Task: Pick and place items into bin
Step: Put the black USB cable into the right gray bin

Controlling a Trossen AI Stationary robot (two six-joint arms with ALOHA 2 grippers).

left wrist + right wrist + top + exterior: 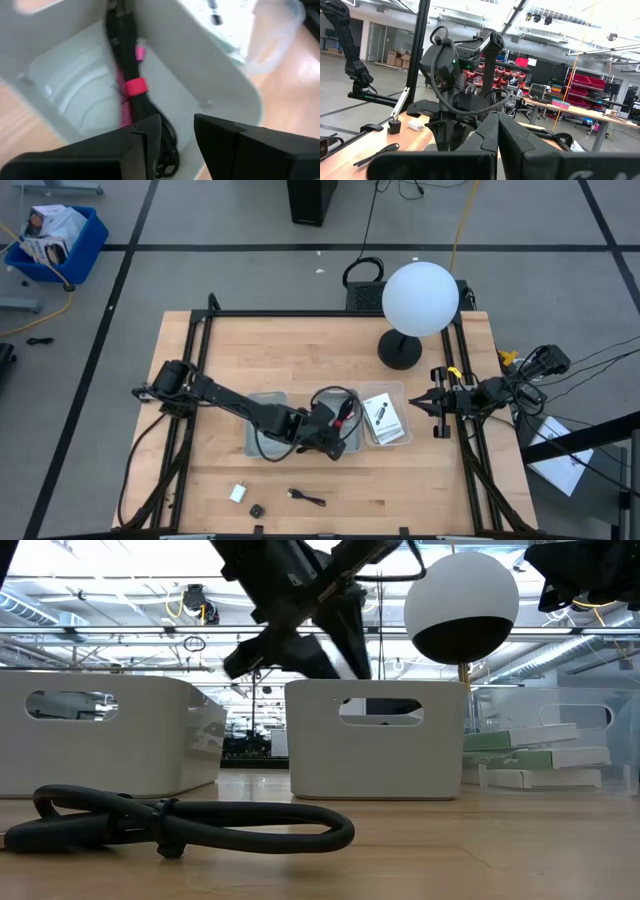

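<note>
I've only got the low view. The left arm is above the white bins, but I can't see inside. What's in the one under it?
Observer: The left wrist view shows a coiled black cable with a red strap around it, inside the bin.
Operator: Is the gripper holding it?
Observer: No. The left gripper has its fingers apart, with nothing between them.
Operator: I see one loose cable on the table. Is there anything else out there?
Observer: Yes. From above, a white block and a tiny black piece lie near that loose cable, by the table's front edge.
</note>
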